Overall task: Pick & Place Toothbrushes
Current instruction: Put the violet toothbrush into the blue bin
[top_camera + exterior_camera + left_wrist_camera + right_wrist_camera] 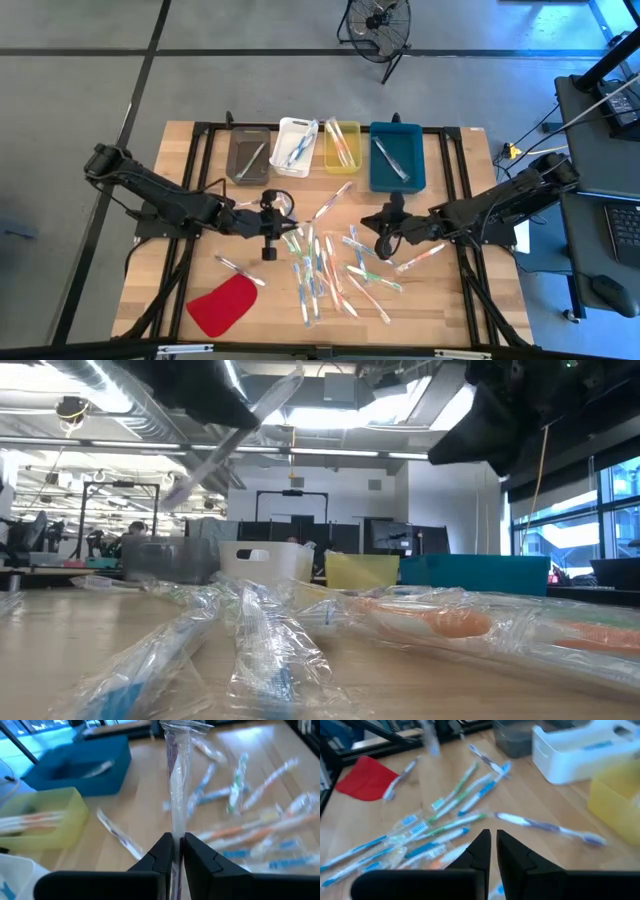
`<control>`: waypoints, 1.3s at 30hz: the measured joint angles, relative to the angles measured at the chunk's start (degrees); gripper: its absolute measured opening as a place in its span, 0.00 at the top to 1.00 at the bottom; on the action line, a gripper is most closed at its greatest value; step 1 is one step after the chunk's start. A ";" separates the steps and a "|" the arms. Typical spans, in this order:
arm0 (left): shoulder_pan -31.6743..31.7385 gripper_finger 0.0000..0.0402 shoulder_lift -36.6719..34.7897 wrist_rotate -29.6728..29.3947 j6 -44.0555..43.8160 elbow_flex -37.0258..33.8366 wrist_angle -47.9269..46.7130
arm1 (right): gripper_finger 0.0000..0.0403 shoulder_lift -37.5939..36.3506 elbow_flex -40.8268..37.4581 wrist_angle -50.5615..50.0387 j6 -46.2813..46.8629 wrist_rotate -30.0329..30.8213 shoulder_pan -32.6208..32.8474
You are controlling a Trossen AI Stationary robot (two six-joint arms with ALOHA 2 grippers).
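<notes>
Toothbrushes (325,265) lie scattered mid-table, some already sorted into the four bins (296,146) behind. One wrapped toothbrush (176,785) is clamped in the left gripper (268,222), lifted clear; it should be carried level to the matching bin. The right gripper (384,243), fingers nearly together and empty, hovers over the pile.
</notes>
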 joint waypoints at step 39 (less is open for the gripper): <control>8.50 0.93 19.93 8.00 8.91 -0.56 43.30 | 0.69 8.02 0.00 26.67 -22.49 -4.68 -3.24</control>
